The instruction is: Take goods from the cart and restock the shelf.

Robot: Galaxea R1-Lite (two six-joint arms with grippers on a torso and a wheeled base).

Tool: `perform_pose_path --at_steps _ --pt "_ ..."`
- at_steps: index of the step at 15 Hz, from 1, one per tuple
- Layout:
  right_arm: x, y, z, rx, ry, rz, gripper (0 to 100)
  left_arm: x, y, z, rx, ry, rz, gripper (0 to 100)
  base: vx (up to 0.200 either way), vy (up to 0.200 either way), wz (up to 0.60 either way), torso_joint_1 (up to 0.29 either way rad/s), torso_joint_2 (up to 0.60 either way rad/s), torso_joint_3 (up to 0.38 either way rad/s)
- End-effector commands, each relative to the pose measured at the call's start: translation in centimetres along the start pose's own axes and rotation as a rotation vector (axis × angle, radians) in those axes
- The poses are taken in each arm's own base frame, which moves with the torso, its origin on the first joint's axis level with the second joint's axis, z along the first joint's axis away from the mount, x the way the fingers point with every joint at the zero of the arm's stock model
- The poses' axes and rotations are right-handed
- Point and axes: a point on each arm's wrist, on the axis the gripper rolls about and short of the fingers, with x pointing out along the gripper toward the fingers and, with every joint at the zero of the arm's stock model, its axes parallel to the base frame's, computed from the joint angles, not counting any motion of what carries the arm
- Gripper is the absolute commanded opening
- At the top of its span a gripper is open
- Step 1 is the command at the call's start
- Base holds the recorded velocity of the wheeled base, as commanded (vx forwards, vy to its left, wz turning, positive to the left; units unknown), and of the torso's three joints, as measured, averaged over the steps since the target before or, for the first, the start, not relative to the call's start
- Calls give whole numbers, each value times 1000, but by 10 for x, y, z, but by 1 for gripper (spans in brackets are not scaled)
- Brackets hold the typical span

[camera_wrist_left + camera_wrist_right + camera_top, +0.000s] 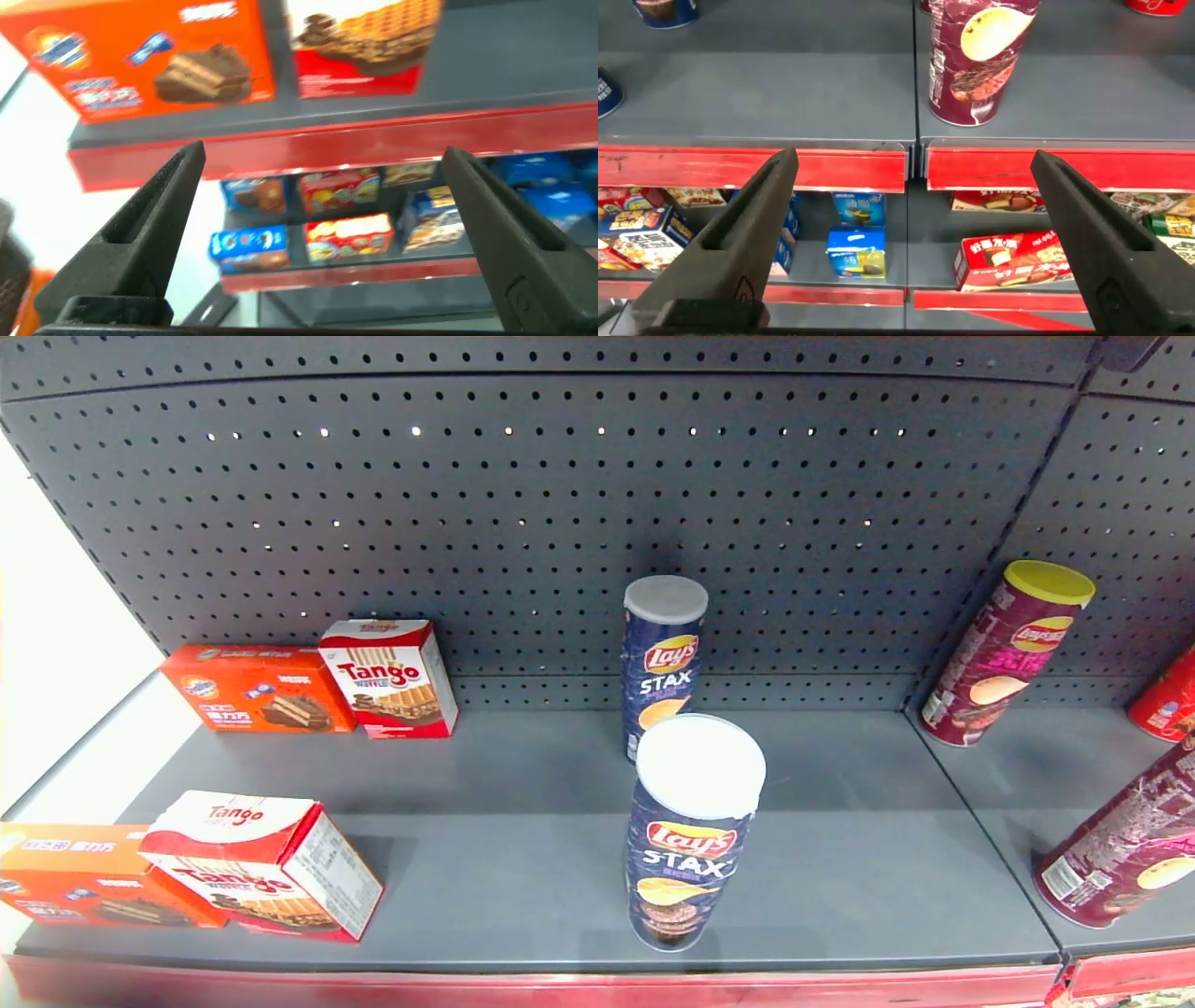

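Observation:
On the grey shelf [523, 859] two dark blue chip cans stand upright, one at the front [689, 835] and one behind it [662, 663]. Two orange boxes [254, 687] [84, 877] and two red-and-white wafer boxes [392, 678] [266, 863] lie at the left. My left gripper [322, 157] is open with nothing in it, in front of the red shelf edge [374, 140], below an orange box [154, 56] and a wafer box [364, 47]. My right gripper [913, 161] is open with nothing in it, facing the shelf edge below a maroon can [976, 61].
Maroon cans [1008, 653] [1120, 849] and a red can [1167, 700] stand in the bay to the right. A perforated back panel [560, 523] closes the shelf. Lower shelves hold several packaged goods [346, 238] [1018, 261]. Free shelf room lies between the boxes and the blue cans.

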Motion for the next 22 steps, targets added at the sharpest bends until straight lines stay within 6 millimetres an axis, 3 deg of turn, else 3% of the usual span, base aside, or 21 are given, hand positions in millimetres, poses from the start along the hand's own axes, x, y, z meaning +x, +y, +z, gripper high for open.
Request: perform_pose_path --at_steps 1,15,17,22 --pt "0 0 0 0 1 1 100 -5 0 -2 -1 -65 -28 100 0 0 0 0 0 0" --pt "0 0 0 -3 4 3 100 -5 0 -2 -12 -64 -21 100 0 0 0 0 0 0" --pt "0 0 0 0 1 3 100 -5 0 -2 -15 -64 -19 100 -200 0 0 -5 2 0" --pt "0 0 0 -2 1 3 100 -5 0 -2 -9 -64 -22 100 0 0 0 0 0 0"
